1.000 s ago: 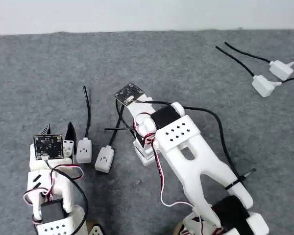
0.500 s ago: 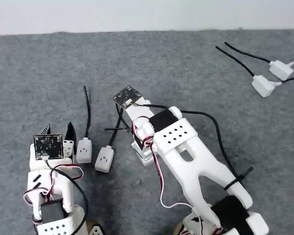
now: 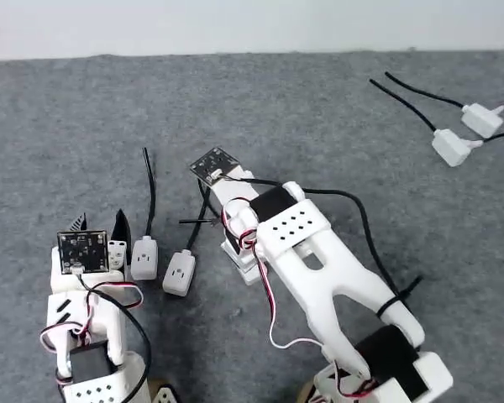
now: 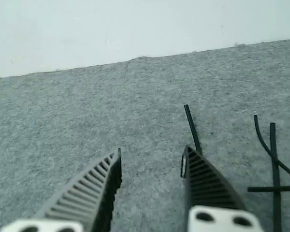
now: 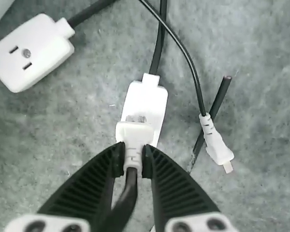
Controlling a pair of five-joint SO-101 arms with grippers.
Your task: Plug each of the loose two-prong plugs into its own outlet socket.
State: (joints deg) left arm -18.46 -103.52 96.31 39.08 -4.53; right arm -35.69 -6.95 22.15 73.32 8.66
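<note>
My right gripper (image 5: pixel 132 153) is shut on a white two-prong plug (image 5: pixel 133 133), whose black cord runs back between the fingers. The plug's prongs meet the end of a white outlet socket (image 5: pixel 146 101) lying on the grey carpet. A second socket (image 5: pixel 31 46) lies beside it, face up. In the high view the right arm (image 3: pixel 294 227) covers this spot, and two sockets (image 3: pixel 144 257) (image 3: pixel 178 274) lie to its left. My left gripper (image 4: pixel 152 162) is open over bare carpet, next to those sockets (image 3: pixel 101 228). Two more white sockets, with plugs (image 3: pixel 450 147) (image 3: pixel 482 120) in them, lie at the far right.
A small white connector (image 5: pixel 215 145) on a thin black cable lies close to the held plug, crossing a black cord stub (image 5: pixel 217 99). Black cords (image 3: pixel 150 189) trail from the sockets toward the middle of the carpet. A pale wall (image 3: pixel 252 25) borders the far edge.
The right arm has shifted slightly to the left in the high view, with the plug in its gripper. The left arm has not moved.
</note>
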